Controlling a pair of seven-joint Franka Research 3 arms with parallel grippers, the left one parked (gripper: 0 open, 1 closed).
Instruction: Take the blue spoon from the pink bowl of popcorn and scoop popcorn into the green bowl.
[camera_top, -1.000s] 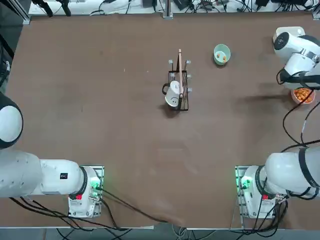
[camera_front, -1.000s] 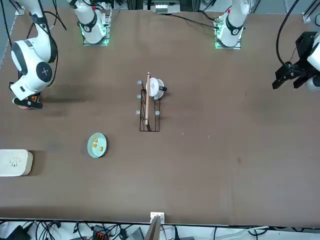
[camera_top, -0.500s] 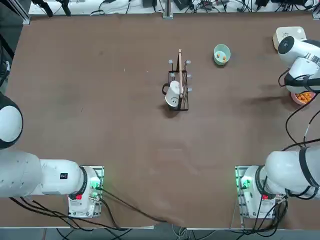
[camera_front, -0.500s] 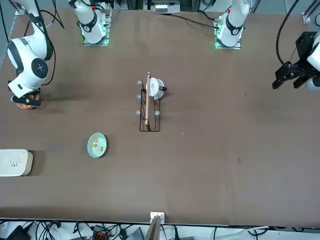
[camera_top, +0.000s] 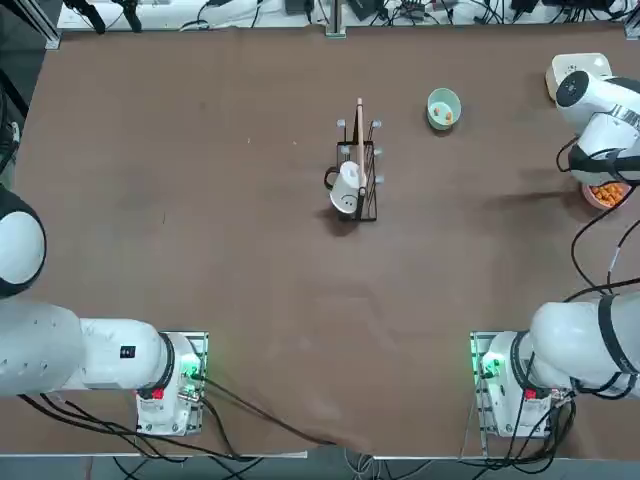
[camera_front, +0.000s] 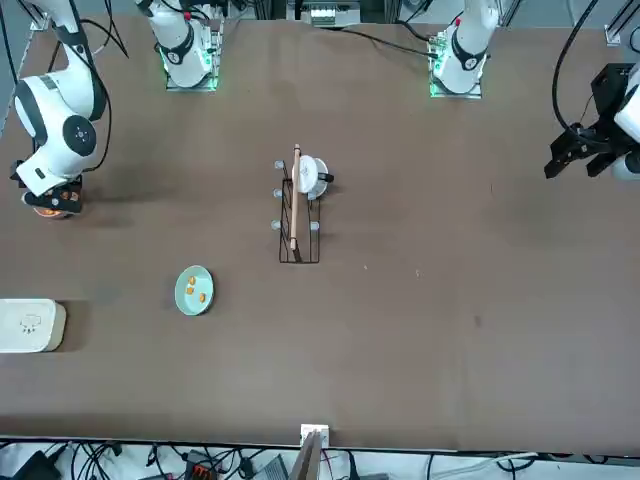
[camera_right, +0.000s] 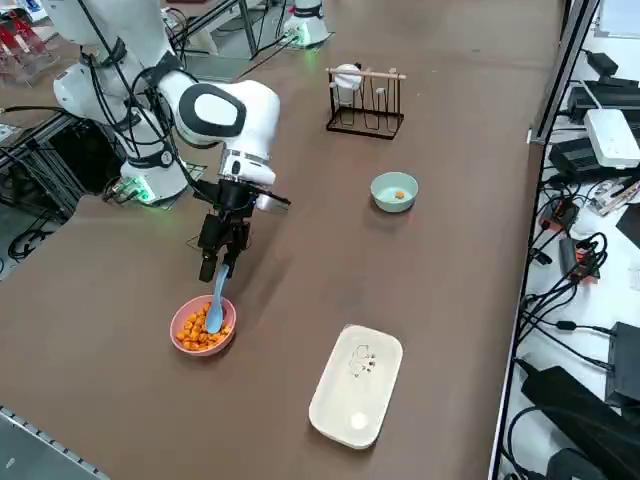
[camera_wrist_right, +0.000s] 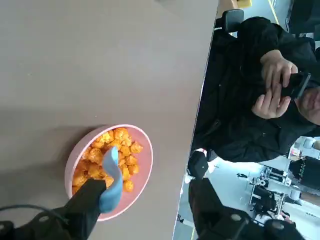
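Note:
The pink bowl (camera_right: 190, 338) of orange popcorn (camera_wrist_right: 121, 150) stands near the table's right edge, also seen as the pink bowl (camera_top: 607, 194) from above. The blue spoon (camera_right: 216, 298) stands steeply in it, scoop end down in the popcorn. My right gripper (camera_right: 218, 260) hangs just above the bowl at the spoon's handle. In the wrist view the right gripper (camera_wrist_right: 147, 187) is open: the blue spoon (camera_wrist_right: 113, 181) rests against the inner side of one finger (camera_wrist_right: 89, 199) and the other finger stands well apart. The green bowl (camera_right: 394, 192) holds a few popcorn pieces, farther along the table.
A white rectangular tray (camera_right: 355, 386) lies beside the pink bowl near the table edge. A black wire rack (camera_top: 358, 180) with a white mug (camera_top: 346, 186) stands mid-table. A person in black (camera_wrist_right: 250, 100) sits beyond the table edge.
The right arm's wrist has shifted a little toward the table's right edge, uncovering more of the pink bowl. Over the last half second it has hardly moved.

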